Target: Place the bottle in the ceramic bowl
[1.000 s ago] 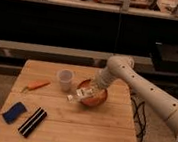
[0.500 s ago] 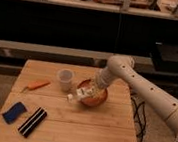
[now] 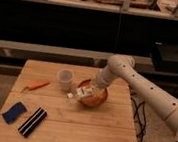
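One camera looks down from the front, seemingly mid-distance, at gripper (image 3: 86,91) over table (image 3: 73,129).

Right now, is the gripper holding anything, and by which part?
The gripper sits over the bowl at the bottle. Whether it grips the bottle, and where, cannot be told.

Wooden table (image 3: 73,129) carries ceramic bowl (image 3: 96,100); cup (image 3: 65,79); orange tool-shaped item (image 3: 36,85); bottle (image 3: 85,92) over bowl.

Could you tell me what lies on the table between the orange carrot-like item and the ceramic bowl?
In the camera view, the translucent cup stands between the carrot-like item and the ceramic bowl. The gripper is over the bowl's left rim, at the bottle.
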Motion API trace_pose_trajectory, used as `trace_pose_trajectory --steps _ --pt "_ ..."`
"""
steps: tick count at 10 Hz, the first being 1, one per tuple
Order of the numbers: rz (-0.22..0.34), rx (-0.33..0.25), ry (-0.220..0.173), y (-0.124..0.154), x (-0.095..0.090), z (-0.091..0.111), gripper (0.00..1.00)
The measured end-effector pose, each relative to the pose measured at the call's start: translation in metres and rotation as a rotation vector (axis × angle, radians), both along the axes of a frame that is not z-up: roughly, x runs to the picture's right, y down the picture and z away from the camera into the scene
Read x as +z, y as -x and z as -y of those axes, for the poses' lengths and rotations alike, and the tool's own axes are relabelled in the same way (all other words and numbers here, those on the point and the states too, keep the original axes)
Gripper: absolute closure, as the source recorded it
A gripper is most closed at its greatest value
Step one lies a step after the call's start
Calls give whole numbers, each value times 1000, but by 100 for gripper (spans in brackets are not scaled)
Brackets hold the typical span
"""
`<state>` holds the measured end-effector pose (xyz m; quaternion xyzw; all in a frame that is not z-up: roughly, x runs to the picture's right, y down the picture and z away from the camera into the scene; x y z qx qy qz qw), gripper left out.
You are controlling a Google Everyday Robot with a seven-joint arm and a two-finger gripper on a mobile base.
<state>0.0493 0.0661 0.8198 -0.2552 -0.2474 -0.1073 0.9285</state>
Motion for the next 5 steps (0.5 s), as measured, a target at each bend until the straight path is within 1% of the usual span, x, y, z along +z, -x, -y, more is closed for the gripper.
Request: trace_pose_trajectory --steps 5 --pt "-4 11 5 -1 1 2 71"
